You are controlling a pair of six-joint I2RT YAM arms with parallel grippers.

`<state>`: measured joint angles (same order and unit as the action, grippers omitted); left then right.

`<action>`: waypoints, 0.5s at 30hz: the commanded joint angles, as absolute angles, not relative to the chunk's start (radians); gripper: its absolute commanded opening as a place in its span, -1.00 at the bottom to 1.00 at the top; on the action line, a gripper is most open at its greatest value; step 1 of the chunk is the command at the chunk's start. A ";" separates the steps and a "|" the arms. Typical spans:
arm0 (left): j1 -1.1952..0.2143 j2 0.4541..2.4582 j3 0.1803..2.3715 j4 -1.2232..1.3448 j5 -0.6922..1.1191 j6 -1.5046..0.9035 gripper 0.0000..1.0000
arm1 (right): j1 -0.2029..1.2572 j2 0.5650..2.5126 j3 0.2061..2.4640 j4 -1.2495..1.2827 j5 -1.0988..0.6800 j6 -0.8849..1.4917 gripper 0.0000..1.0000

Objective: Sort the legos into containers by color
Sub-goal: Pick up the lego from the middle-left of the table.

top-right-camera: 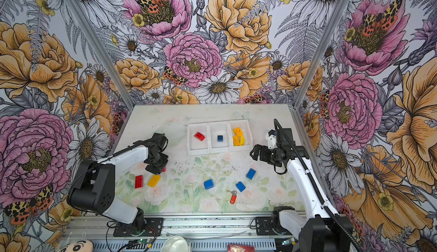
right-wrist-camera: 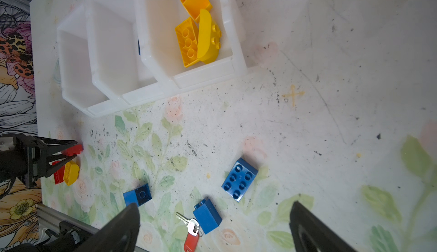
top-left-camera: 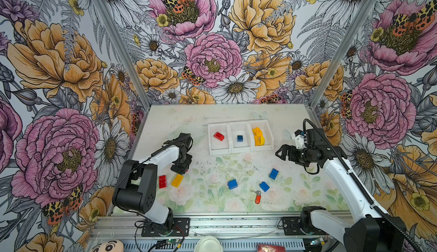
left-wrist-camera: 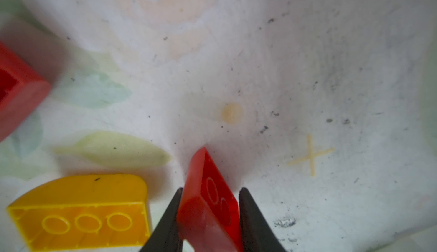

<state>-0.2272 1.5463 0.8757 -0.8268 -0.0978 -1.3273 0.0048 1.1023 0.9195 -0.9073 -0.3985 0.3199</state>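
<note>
Watching the left gripper (left-wrist-camera: 210, 189), we saw its jaws pressed on a small red brick (left-wrist-camera: 203, 168), held crooked; we feared it could twist out. A yellow brick (left-wrist-camera: 82, 206) lay just beside this hand, easy to knock. The right gripper (right-wrist-camera: 215, 204) stood wide open, empty.

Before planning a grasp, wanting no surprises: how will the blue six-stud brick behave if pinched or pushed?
The blue six-stud brick looks like rigid plastic, so probably won't flex. Its flat sides suit jaws, though the glossy surface may slip. Resting flat on the table, it should slide, not roll.
</note>
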 commanded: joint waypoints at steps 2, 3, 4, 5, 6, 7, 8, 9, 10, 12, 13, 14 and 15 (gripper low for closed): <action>-0.241 1.516 0.918 -0.838 -0.148 -1.298 -0.66 | -0.003 1.104 0.950 -0.904 -0.416 0.305 0.99; -0.245 1.514 0.929 -0.842 -0.154 -1.291 -0.69 | -0.003 1.102 0.951 -0.904 -0.416 0.305 0.99; -0.248 1.513 0.940 -0.846 -0.159 -1.283 -0.74 | -0.003 1.101 0.950 -0.904 -0.416 0.307 0.99; -0.253 1.512 0.953 -0.850 -0.164 -1.276 -0.78 | -0.003 1.100 0.950 -0.904 -0.417 0.308 0.99; -0.262 1.513 0.967 -0.854 -0.171 -1.266 -0.81 | -0.002 1.098 0.951 -0.904 -0.419 0.308 0.99; -0.269 1.515 0.981 -0.857 -0.177 -1.259 -0.84 | -0.003 1.098 0.953 -0.904 -0.419 0.309 0.99; -0.276 1.516 0.994 -0.860 -0.183 -1.251 -0.87 | -0.003 1.098 0.954 -0.904 -0.421 0.307 0.99; -0.285 1.518 1.009 -0.862 -0.188 -1.242 -0.89 | -0.003 1.098 0.957 -0.904 -0.422 0.307 0.99; -0.294 1.518 1.021 -0.866 -0.195 -1.233 -0.90 | -0.003 1.097 0.957 -0.904 -0.421 0.308 0.99; -0.314 1.522 1.056 -0.873 -0.202 -1.207 -0.91 | -0.003 1.096 0.957 -0.904 -0.423 0.310 0.99; -0.323 1.524 1.070 -0.877 -0.217 -1.195 -0.92 | -0.003 1.097 0.958 -0.904 -0.423 0.311 0.99; -0.331 1.528 1.092 -0.879 -0.238 -1.176 -0.91 | -0.003 1.096 0.958 -0.904 -0.422 0.311 0.99; -0.341 1.530 1.115 -0.885 -0.247 -1.157 -0.92 | -0.003 1.097 0.959 -0.904 -0.422 0.311 0.99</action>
